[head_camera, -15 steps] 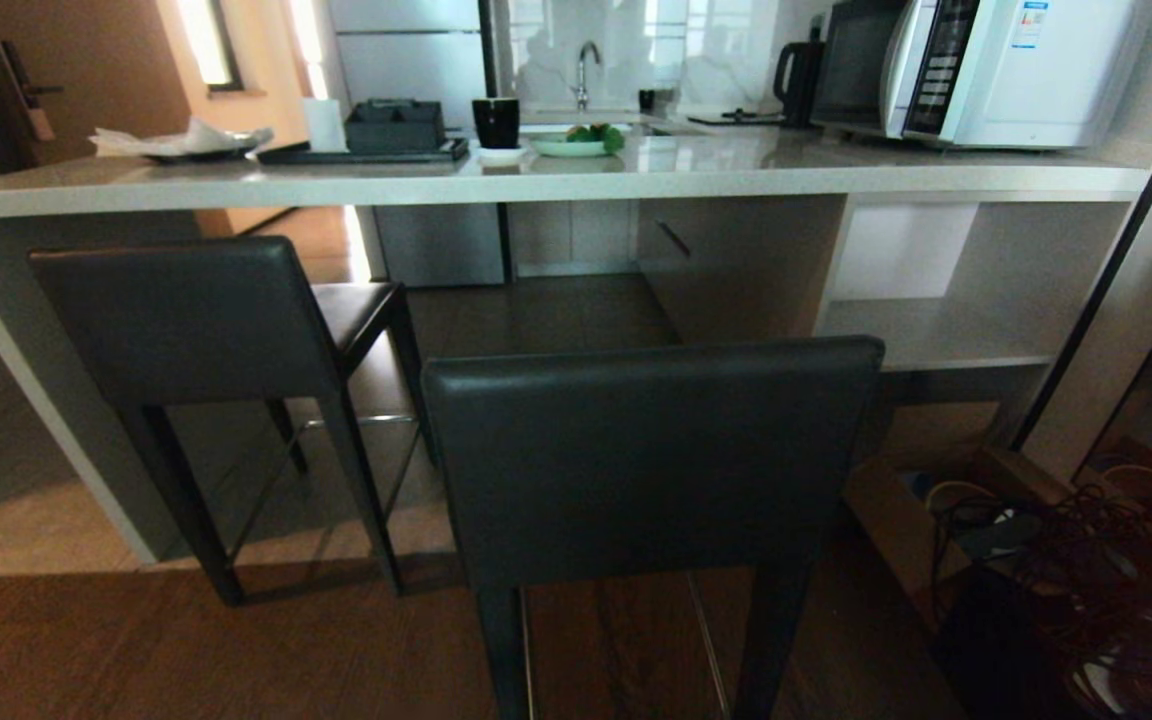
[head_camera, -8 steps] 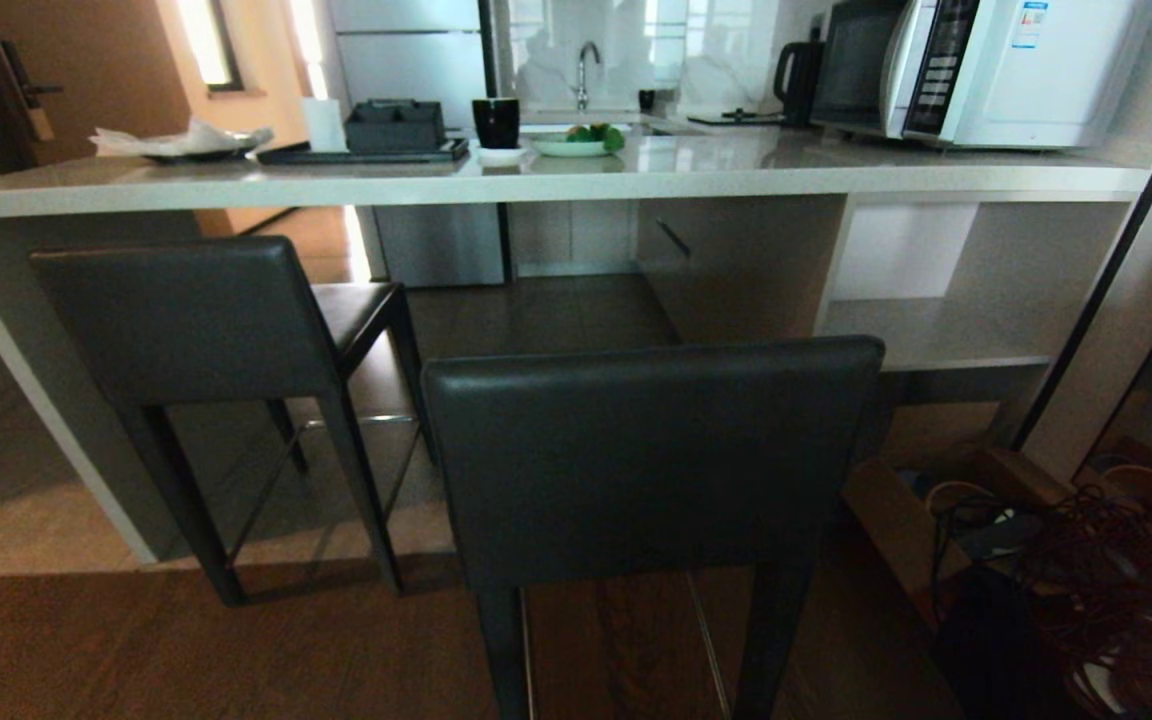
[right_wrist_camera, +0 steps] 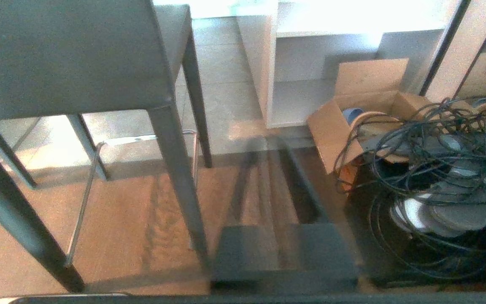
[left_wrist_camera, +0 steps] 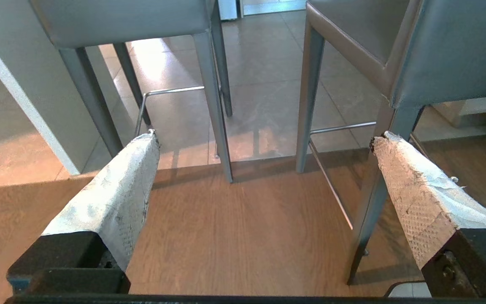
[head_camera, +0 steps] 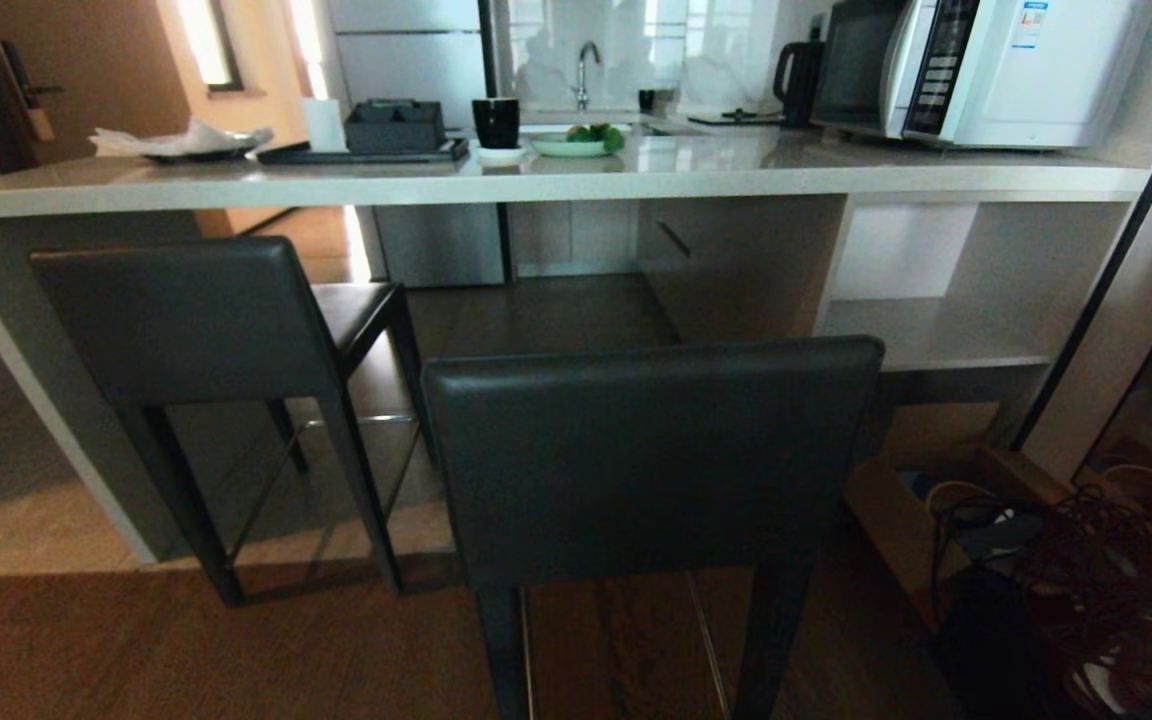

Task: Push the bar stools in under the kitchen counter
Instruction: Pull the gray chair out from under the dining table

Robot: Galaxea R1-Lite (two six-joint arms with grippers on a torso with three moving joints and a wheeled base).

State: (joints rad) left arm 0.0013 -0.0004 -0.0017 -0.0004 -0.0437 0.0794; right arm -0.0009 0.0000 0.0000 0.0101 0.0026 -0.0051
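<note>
Two dark leather bar stools stand before the kitchen counter [head_camera: 736,172]. The left stool [head_camera: 176,320] has its seat partly under the slab. The nearer stool [head_camera: 646,460] stands further out on the wood floor, its backrest facing me. Neither gripper appears in the head view. My left gripper [left_wrist_camera: 265,137] hangs low and open over the floor, empty, between the left stool's legs [left_wrist_camera: 215,105] and the near stool [left_wrist_camera: 449,50]. My right gripper [right_wrist_camera: 264,143] is blurred, its fingers drawn together on nothing, beside the near stool's leg [right_wrist_camera: 175,169].
A microwave [head_camera: 996,70], a kettle [head_camera: 796,80], a black tray [head_camera: 366,150], a cup [head_camera: 496,122] and a plate [head_camera: 571,145] sit on the counter. An open shelf [head_camera: 936,330] fills its right end. A cardboard box [right_wrist_camera: 352,114] and tangled cables [right_wrist_camera: 437,169] lie at the right.
</note>
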